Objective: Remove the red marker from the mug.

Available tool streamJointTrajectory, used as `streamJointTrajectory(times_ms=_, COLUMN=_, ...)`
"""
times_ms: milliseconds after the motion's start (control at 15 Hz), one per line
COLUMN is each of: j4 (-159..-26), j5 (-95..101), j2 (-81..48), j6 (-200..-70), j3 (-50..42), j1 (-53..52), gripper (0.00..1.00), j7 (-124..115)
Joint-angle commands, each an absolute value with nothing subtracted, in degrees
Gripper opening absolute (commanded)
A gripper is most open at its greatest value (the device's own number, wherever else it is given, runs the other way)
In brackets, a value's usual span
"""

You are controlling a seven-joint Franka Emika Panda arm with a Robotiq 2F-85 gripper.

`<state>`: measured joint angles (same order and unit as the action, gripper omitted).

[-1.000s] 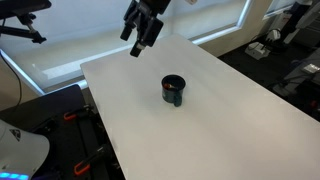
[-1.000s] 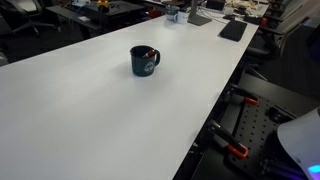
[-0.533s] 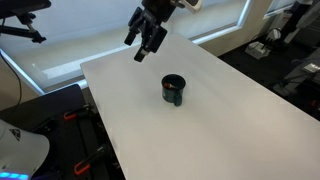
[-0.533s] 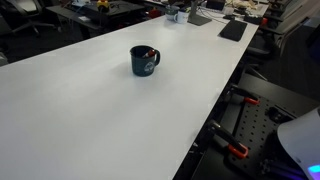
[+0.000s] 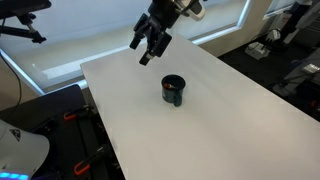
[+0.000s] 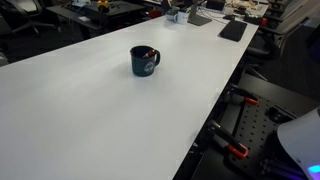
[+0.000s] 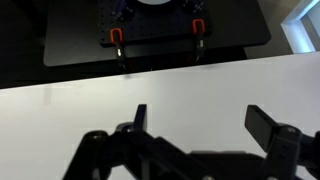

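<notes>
The dark teal-black mug (image 5: pixel 173 90) stands upright in the middle of the white table; it also shows in the other exterior view (image 6: pixel 144 61). The red marker (image 6: pixel 149 52) shows as a small red tip inside the mug's rim. My gripper (image 5: pixel 148 53) hangs in the air above the table's far part, up and to the left of the mug, well apart from it. In the wrist view its two fingers (image 7: pixel 200 120) are spread wide with nothing between them, over bare white table. The mug is out of the wrist view.
The white table (image 5: pixel 210 120) has its edges close on some sides. Black stands with red clamps (image 7: pixel 155 38) sit past the table edge. Desks with clutter (image 6: pixel 205 12) lie beyond the far end. A window (image 5: pixel 90 25) is behind the arm.
My gripper has moved to the right and slightly down, closer to the mug. The mug and marker have not moved.
</notes>
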<state>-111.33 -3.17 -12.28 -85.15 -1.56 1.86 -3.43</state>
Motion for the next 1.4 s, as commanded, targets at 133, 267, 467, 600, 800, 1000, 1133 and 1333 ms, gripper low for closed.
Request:
streamJointTrajectory(times_ms=133, j4=-108.53, j5=-3.71, j2=-14.69, j6=-84.8, j3=-1.85, j1=2.0, gripper=1.0, j7=-4.01)
streamJointTrajectory(times_ms=267, j4=-105.94, j5=-3.57, j2=-16.83, j6=-84.2, j3=-1.74, j1=1.83, gripper=1.0, j7=-4.69)
streamJointTrajectory(times_ms=467, j4=-101.75, j5=-3.46, j2=-20.64, j6=-83.63, j3=-1.65, j1=1.52, gripper=1.0, j7=-5.53)
streamJointTrajectory(times_ms=600, j4=-99.1, j5=-3.24, j2=-23.56, j6=-83.08, j3=-1.75, j1=1.33, gripper=1.0, j7=-6.58)
streamJointTrajectory(times_ms=800, j4=-100.91, j5=-3.21, j2=-22.98, j6=-84.98, j3=-1.73, j1=1.65, gripper=1.0, j7=-5.06)
streamJointTrajectory(times_ms=1000, j4=-99.49, j5=-3.21, j2=-24.81, j6=-84.9, j3=-1.73, j1=1.63, gripper=1.0, j7=-5.14)
streamJointTrajectory(times_ms=1133, j4=-98.63, j5=-3.3, j2=-25.51, j6=-84.71, j3=-1.8, j1=1.72, gripper=1.0, j7=-5.26)
streamJointTrajectory(times_ms=1333, j4=-95.16, j5=-2.81, j2=-28.76, j6=-83.92, j3=-2.14, j1=1.82, gripper=1.0, j7=-6.21)
